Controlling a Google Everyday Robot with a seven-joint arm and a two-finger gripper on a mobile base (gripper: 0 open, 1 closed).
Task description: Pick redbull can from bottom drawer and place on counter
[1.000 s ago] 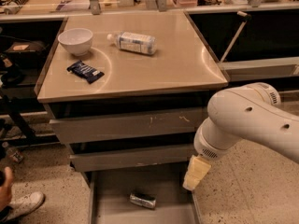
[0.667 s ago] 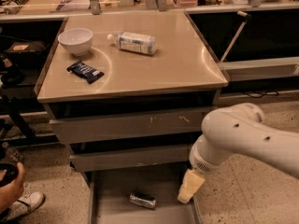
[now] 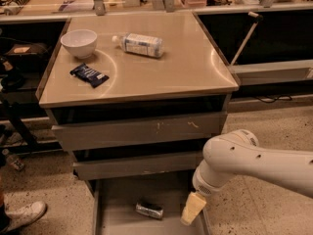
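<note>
The redbull can lies on its side on the floor of the open bottom drawer, near the middle. My gripper hangs from the white arm at the drawer's right side, a little to the right of the can and apart from it. Only one yellowish finger shows. The counter is the beige top of the cabinet above.
On the counter stand a white bowl, a dark blue snack wrapper and a clear plastic bottle lying on its side. Two shut upper drawers sit above the open one. A shoe shows at the lower left.
My arm has moved down and to the left, bringing the gripper lower into the drawer's right side and closer to the can. The can has not moved.
</note>
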